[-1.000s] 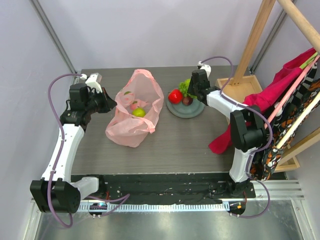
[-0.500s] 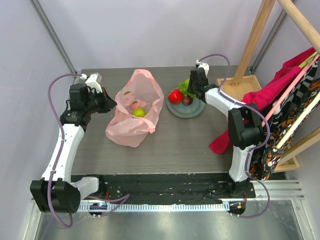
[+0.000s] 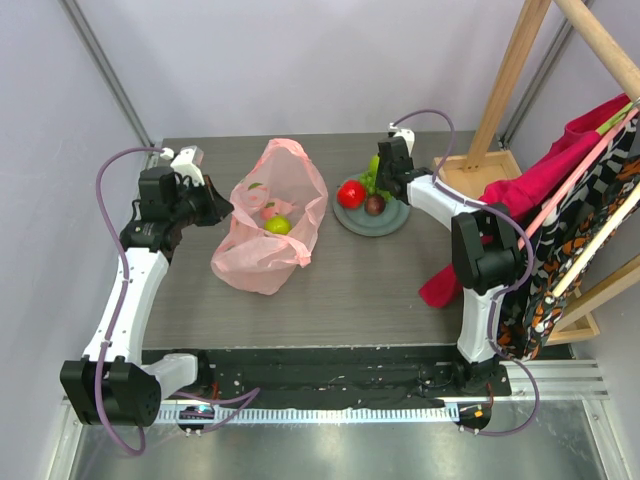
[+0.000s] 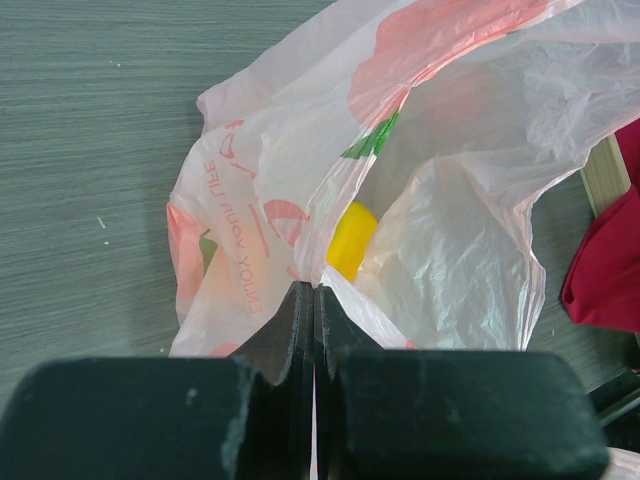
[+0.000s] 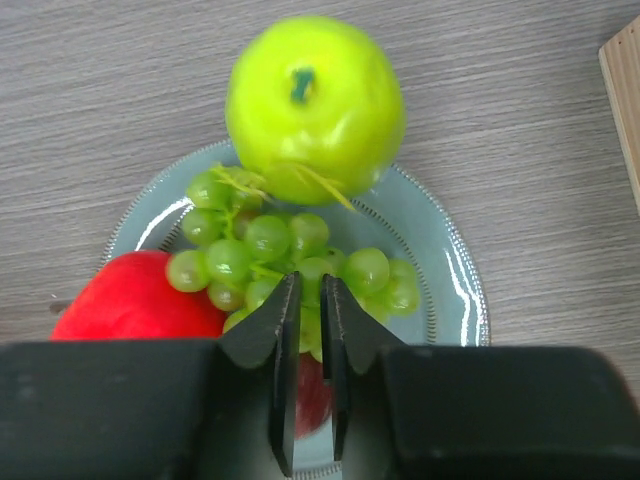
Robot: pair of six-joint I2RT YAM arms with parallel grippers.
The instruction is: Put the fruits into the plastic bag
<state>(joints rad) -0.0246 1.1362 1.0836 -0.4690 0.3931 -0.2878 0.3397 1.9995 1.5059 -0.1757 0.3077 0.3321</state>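
Thin crinkly pink plastic bag (image 3: 262, 250) with peach prints lies slumped on the left-centre of the grey wood-grain table (image 3: 360, 290), mouth up. Inside it are a glossy green apple (image 3: 278, 225) and a smooth yellow fruit (image 4: 351, 240). Left gripper (image 4: 313, 300) has its black jaws fully closed, pinching the bag's near-left rim film and holding the mouth up.

Round grey-blue plate (image 5: 452, 290) with a beaded rim sits right of the bag, towards the far side. On it are a shiny red apple (image 5: 135, 300), a bumpy green grape bunch (image 5: 270, 245) and a dark plum (image 3: 374, 205). A second glossy green apple (image 5: 315, 105) sits at the plate's far rim.

Right gripper (image 5: 310, 300) has its jaws at a narrow slit, tips down on the grape bunch with one grape showing in the slit. Can't tell if it is actually pinched. Magenta cloth (image 3: 540, 195) hangs on a wooden rack (image 3: 505, 90) at the right.
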